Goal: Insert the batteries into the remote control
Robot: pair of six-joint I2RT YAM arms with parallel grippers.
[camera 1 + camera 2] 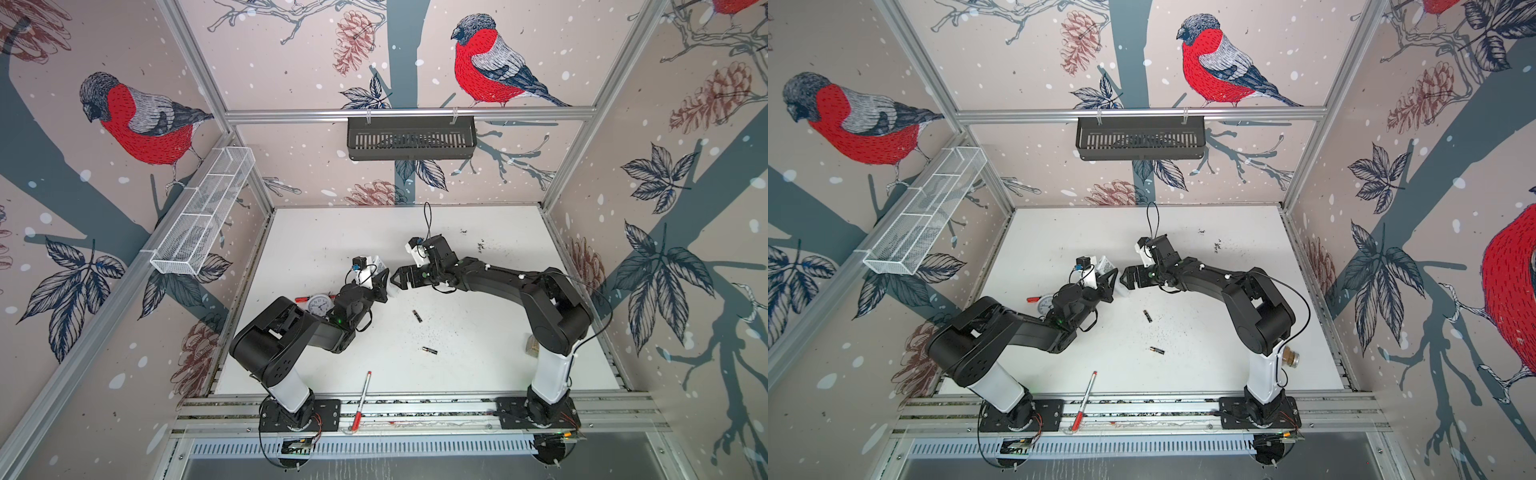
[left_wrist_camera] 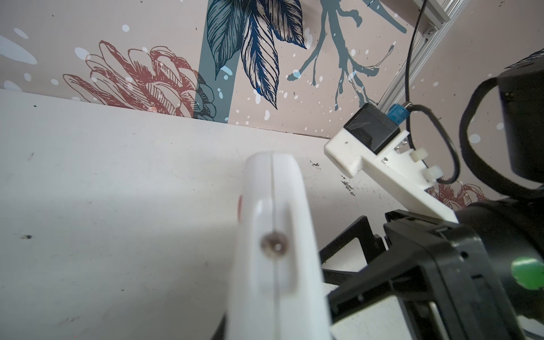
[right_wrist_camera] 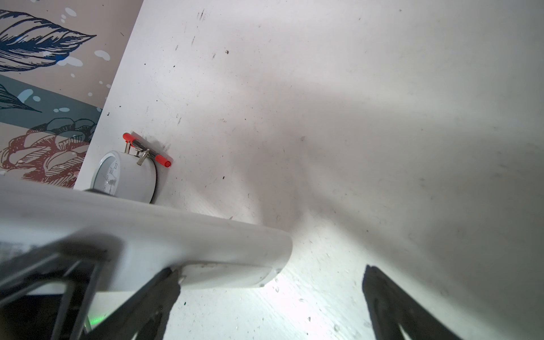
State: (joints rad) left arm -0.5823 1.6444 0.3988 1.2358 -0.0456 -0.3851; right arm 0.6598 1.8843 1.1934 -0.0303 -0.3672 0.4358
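**Left gripper** [image 1: 384, 281]: black parallel jaws, clamped on the long, flat, white plastic remote control [image 2: 273, 235]. The remote is lifted clear of the white tabletop [image 1: 478, 332] and tilted, with one rounded end towards the other arm.

**Right gripper** [image 1: 397, 279]: black jaws spread wide with nothing between them. One jaw sits right at the remote's rounded end; I cannot tell whether it touches.

**Batteries**: two slim black cylinders with copper-coloured ends. The first battery [image 1: 417, 316] and the second battery [image 1: 429, 350] lie loose on the tabletop, apart from each other and nearer the arm bases than the grippers are.

**Other items**:
- A round white alarm clock [image 3: 126, 176] stands beside the left arm, with a red marker [image 3: 147, 150] behind it.
- A red-and-white pen [image 1: 361, 401] lies across the front rail.

**Progress**: early, by my reading.
- The remote is in hand, but neither battery is loaded.
- The battery compartment is not visible, so whether its cover is off cannot be told.
- Left to do: expose the compartment if it is closed, then fetch and seat both batteries.
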